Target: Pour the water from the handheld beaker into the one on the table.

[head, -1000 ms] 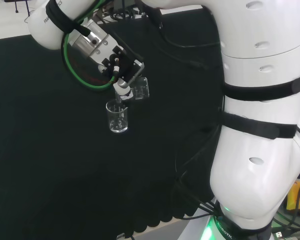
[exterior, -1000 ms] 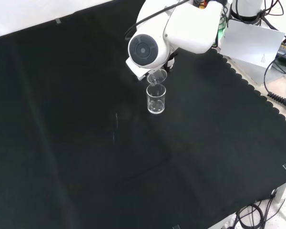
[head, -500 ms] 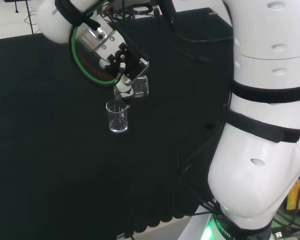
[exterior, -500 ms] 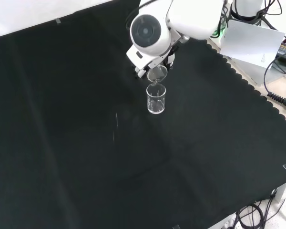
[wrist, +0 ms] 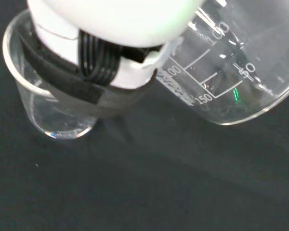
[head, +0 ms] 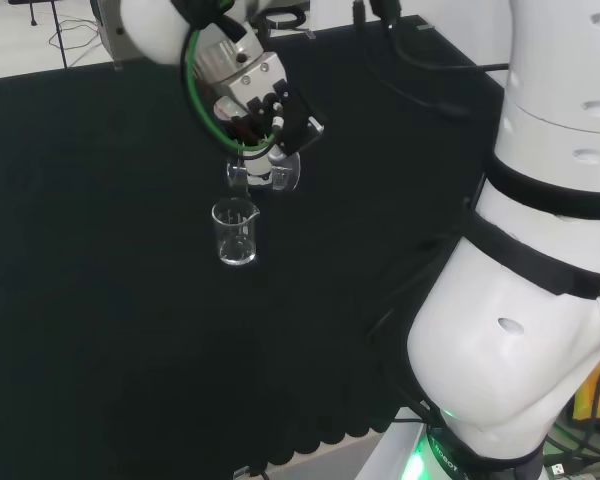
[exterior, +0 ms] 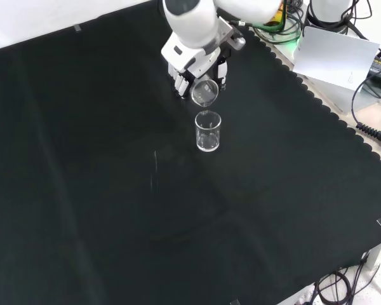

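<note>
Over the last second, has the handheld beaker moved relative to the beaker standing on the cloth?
Yes. In the front view the handheld beaker has risen away from the standing beaker, carried by the hand; a gap now separates them.

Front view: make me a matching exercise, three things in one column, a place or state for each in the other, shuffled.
Things:
1. handheld beaker
2. beaker on the cloth
3. hand

States:
A. stands upright on the black cloth
B. curled round a glass vessel, up in the air
C. tilted, its mouth turned towards the camera, above the other glass

Pairs: 1-C, 2-A, 3-B
</note>
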Available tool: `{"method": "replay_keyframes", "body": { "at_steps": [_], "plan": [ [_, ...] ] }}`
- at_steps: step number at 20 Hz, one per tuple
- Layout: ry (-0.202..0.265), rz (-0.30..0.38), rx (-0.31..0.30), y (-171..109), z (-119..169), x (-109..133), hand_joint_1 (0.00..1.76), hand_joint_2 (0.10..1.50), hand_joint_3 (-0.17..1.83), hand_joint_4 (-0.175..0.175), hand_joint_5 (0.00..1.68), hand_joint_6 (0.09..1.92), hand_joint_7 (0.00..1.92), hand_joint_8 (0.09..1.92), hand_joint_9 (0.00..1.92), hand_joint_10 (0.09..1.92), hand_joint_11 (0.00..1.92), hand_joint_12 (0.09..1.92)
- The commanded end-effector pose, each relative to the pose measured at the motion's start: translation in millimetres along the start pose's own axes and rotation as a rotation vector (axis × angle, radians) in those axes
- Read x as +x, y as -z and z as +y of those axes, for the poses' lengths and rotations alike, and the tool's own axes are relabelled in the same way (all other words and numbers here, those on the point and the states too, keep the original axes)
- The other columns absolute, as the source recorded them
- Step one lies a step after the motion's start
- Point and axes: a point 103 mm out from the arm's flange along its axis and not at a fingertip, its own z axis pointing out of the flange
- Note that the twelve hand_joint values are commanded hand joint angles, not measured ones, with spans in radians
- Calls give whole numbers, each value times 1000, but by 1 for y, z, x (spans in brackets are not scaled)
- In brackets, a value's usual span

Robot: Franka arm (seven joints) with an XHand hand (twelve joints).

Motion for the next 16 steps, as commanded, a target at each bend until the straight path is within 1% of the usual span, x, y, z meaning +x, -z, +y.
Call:
{"method": "replay_keyframes", "body": {
  "at_steps": [1,6,10,16],
  "plan": [
    [38,159,-98,-9,3,-18,1294,603,892,-175,1101,1043,1162,1031,1533,934,1098,909],
    [68,241,-147,-22,10,-32,1294,608,885,-175,1099,1043,1159,1032,1528,931,1093,905],
    [61,297,-167,-29,17,-42,1293,611,879,-175,1098,1043,1158,1032,1526,928,1088,901],
    [79,367,-203,-36,27,-58,1293,614,875,-175,1097,1042,1156,1031,1525,926,1087,898]
  ]
}}
